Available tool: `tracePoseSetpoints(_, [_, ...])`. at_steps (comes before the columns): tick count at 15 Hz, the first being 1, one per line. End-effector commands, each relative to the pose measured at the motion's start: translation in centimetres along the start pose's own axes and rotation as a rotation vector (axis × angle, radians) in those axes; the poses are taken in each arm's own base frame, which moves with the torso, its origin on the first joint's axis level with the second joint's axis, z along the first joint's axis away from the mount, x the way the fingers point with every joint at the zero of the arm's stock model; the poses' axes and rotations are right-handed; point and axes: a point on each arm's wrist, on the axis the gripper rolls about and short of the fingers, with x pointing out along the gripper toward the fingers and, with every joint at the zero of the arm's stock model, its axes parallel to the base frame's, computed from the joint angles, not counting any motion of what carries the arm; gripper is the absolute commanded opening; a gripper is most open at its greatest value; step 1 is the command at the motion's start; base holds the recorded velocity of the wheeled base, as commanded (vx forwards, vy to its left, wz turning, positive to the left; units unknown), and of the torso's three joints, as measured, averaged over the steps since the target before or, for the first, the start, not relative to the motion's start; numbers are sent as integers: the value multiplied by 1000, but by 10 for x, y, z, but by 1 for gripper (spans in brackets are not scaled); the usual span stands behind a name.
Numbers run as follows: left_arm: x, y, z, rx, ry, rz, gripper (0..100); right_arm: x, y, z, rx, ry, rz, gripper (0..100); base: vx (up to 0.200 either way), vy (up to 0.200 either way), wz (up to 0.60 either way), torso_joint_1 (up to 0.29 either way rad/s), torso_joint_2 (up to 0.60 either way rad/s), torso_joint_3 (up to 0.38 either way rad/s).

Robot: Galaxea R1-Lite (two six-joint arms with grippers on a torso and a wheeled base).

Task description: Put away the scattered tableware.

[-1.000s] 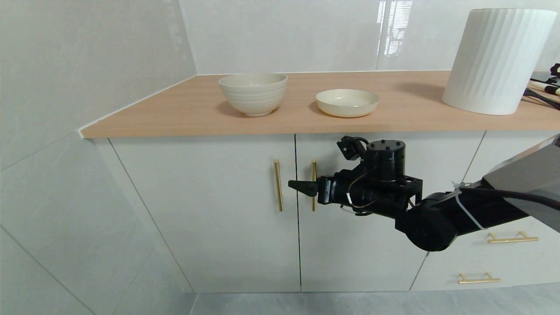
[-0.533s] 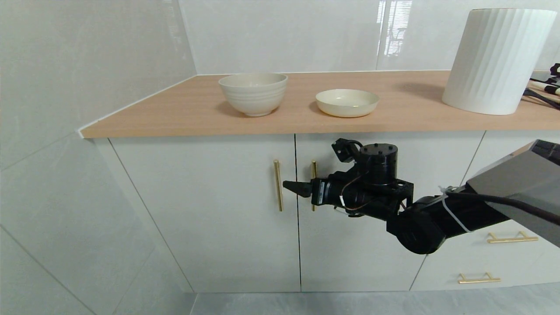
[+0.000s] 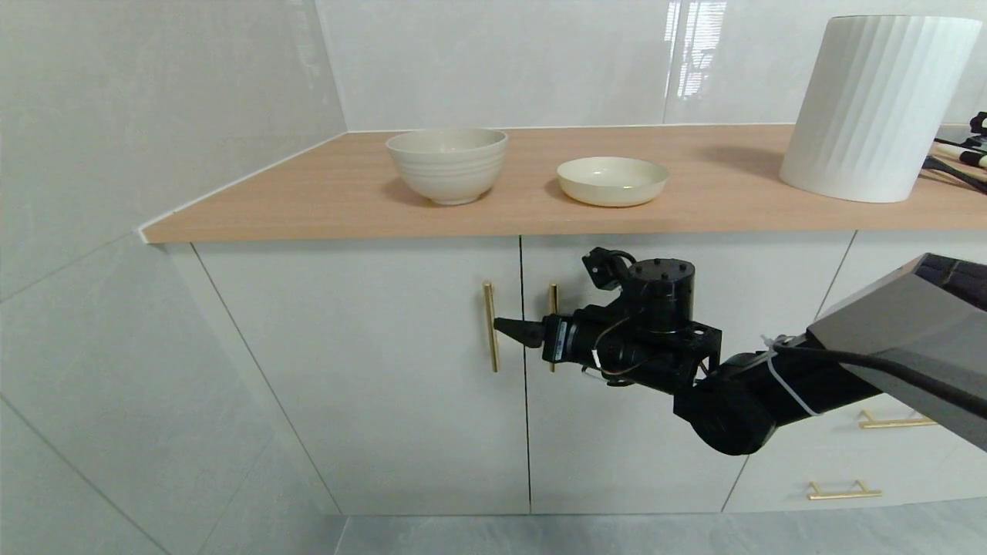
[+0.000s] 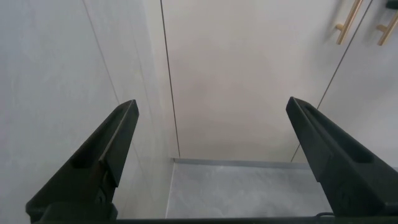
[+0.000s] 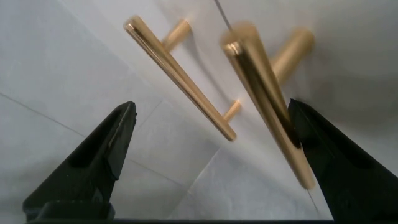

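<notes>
Notably, the right claw [image 3: 506, 326] stood wide open at the cupboard doors [image 3: 370, 370], both brass handles [image 5: 180, 78] between its fingers [image 5: 118, 143]. Closing there could have pinched the two together, or slipped off one, because they sat so close. Above the claw on the counter [image 3: 308, 208] sat a ribbed cream bowl [image 3: 447, 164] up and left and a shallow pale dish [image 3: 612, 180] up and right, both upright and empty.
</notes>
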Motion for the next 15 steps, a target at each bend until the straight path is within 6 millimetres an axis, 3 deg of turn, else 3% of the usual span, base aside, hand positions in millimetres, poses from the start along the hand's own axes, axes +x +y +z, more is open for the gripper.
tracePoseSetpoints(1, [0,0,0,0,0,1,100,-5,4,3,-1,-2,7,100,0,0,0,0,0,0])
tracePoseSetpoints(5, [0,0,0,1,0,1,100,-12,9,2,-3,13,18,100,0,0,0,0,0,0])
tracePoseSetpoints(12, [0,0,0,3,0,1,100,-7,15,-9,0,43,36,100,0,0,0,0,0,0])
tracePoseSetpoints(15, [-1,0,4,35,-31,-2,100,-16,22,-12,-2,63,48,100,0,0,0,0,0,0])
